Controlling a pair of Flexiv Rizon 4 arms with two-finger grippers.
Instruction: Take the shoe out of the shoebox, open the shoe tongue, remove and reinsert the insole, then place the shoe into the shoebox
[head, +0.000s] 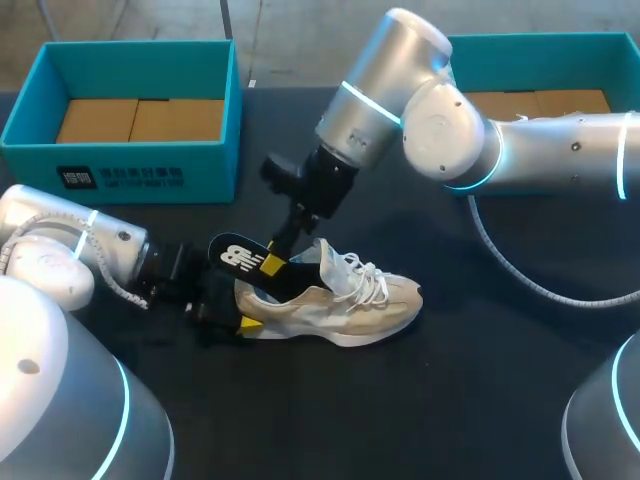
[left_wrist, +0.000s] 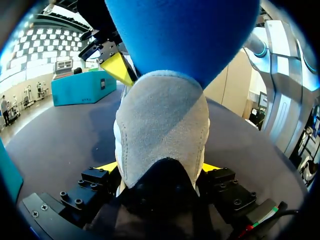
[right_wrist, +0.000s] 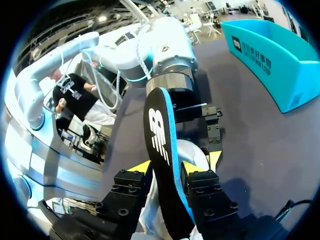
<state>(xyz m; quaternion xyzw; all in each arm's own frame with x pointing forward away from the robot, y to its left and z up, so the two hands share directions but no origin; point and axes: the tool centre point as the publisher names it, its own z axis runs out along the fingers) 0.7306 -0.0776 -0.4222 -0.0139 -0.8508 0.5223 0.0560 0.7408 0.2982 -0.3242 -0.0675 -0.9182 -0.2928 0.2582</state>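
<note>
The shoe (head: 340, 305) lies on its sole on the dark table (head: 400, 420), in the middle, in front of the two boxes. Its long axis goes nearly along the table's width: the toe points to the robot's right side and the heel to the left.

The left gripper (head: 235, 315) comes low from the left and is clenched on the heel, with one yellow tip on each side. In the left wrist view the grey heel of the shoe (left_wrist: 162, 130) stands between the fingers of the left gripper (left_wrist: 160, 167).

The insole (head: 235, 255) is black on top and blue beneath. It sticks out of the shoe opening, slanting up and back over the heel. The right gripper (head: 272, 265) comes down from above and has its fingers, not yet closed, on both sides of the insole, just above the collar. In the right wrist view the insole (right_wrist: 160, 150) stands on edge between the fingers of the right gripper (right_wrist: 167, 167).

The teal shoebox (head: 140, 175) stands at the far left, apart from the shoe. A second teal box (head: 540, 50) is at the far right.
</note>
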